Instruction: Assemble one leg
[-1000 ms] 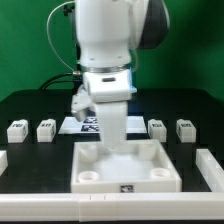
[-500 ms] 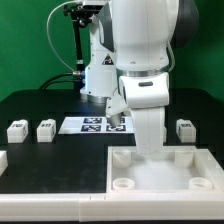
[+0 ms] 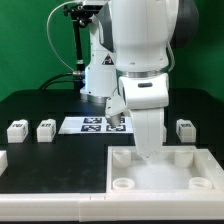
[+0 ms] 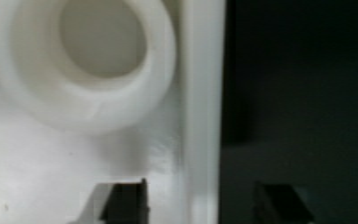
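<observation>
My gripper (image 3: 147,152) reaches down over the back wall of the large white tray-like piece (image 3: 165,172), near its back left corner socket. In the wrist view my gripper (image 4: 201,200) is partly open. Its dark fingertips (image 4: 123,202) stand on either side of the tray's white wall (image 4: 197,120) with a gap on each side. A round socket (image 4: 78,60) shows just inside. Two legs (image 3: 16,128) (image 3: 45,128) stand on the black table at the exterior view's left. A third leg (image 3: 184,128) stands at the right. The fourth leg is hidden.
The marker board (image 3: 92,123) lies behind my arm at mid-table. White rails run along the table's front edge (image 3: 50,207) and front left (image 3: 3,159). The tray fills the front right.
Since one second ago my arm and the tray have shifted together toward the exterior view's right. My gripper is opening.
</observation>
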Motion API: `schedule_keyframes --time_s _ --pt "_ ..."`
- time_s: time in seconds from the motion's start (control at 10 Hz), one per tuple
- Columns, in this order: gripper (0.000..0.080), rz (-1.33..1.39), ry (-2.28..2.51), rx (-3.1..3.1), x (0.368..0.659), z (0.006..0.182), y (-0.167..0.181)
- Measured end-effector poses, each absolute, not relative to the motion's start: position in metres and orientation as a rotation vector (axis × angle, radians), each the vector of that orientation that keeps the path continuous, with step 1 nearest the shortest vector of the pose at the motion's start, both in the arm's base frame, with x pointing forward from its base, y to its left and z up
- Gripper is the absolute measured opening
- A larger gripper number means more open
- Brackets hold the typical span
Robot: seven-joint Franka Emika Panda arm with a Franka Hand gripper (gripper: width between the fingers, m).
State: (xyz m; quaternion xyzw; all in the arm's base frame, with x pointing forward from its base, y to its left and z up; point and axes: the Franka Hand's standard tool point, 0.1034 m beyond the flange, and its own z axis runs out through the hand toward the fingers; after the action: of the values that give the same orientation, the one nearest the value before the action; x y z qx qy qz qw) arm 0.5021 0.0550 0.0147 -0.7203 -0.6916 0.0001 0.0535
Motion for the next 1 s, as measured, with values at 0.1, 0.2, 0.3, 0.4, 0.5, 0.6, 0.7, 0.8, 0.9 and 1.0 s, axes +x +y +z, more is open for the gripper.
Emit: schedule_keyframes --time_s 0.1,0.2,0.3,0.4,0.5,0.6,0.7,0.8,0.9,1.0 --pt "0.0432 0.001 -2.101 -2.189 0.502 0.015 0.055" --pt "0.0562 0.001 -2.101 -2.189 0.502 0.015 0.055" --pt "0.0631 0.001 -2.101 -2.189 0.502 0.014 0.055" --pt "0.0645 0.001 -2.101 -2.189 0.502 0.014 0.055" --pt "0.0645 0.001 -2.1 -2.189 0.502 0.014 0.055" --pt "0.0649 0.001 -2.1 -2.189 0.502 0.014 0.055" --pt "0.0649 0.001 -2.087 -2.204 0.502 0.016 0.055" --pt "0.0649 0.002 -2.052 -2.251 0.501 0.029 0.056" --pt "0.0649 0.017 -1.979 -2.33 0.499 0.048 0.059" --pt "0.0649 0.013 -1.866 -2.438 0.497 0.061 0.068"
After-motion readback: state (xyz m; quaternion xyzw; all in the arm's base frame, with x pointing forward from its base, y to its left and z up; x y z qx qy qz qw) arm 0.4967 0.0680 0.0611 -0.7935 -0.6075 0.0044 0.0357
